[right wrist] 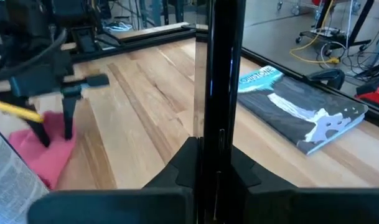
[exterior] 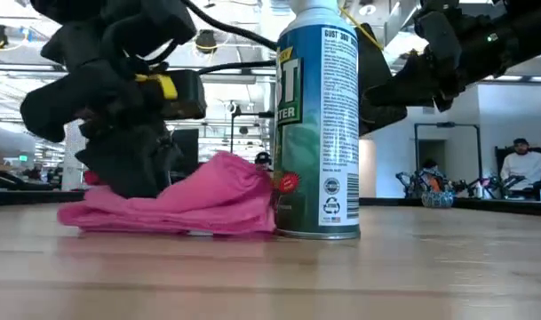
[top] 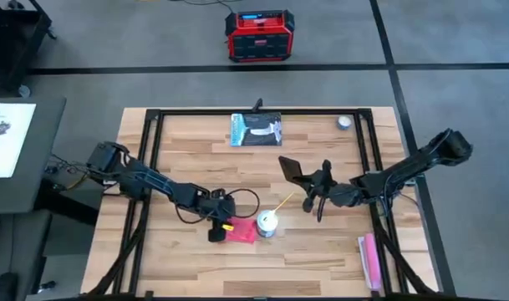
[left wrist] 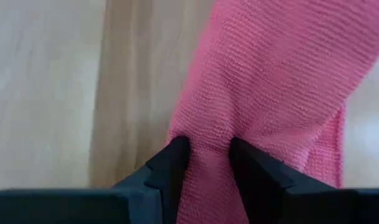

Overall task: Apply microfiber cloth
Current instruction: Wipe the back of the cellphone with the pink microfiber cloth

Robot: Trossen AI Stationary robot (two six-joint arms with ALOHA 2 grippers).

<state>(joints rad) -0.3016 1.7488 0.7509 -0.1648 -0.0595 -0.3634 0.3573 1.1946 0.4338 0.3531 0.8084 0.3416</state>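
Left gripper (top: 216,227): it is down at the table, and its two dark fingers (left wrist: 170,165) are pinched on a fold of the microfiber cloth (left wrist: 270,93).
Right gripper (top: 319,194): it is raised over the middle of the table and clamps a black phone (top: 291,170) by its thin edge.
Cloth position: the microfiber cloth lies bunched on the wooden table (top: 321,259), near its front edge, with one side touching the spray can (exterior: 319,124).
Step in hand: I judge it is the pick-up of the cloth; most of it rests on the wood.
Next move: probably to lift the cloth away from the can without tipping it, then to bring it across to the phone for wiping.
Not involved: a book at the back and a narrow pink object (top: 371,261) at the front right.
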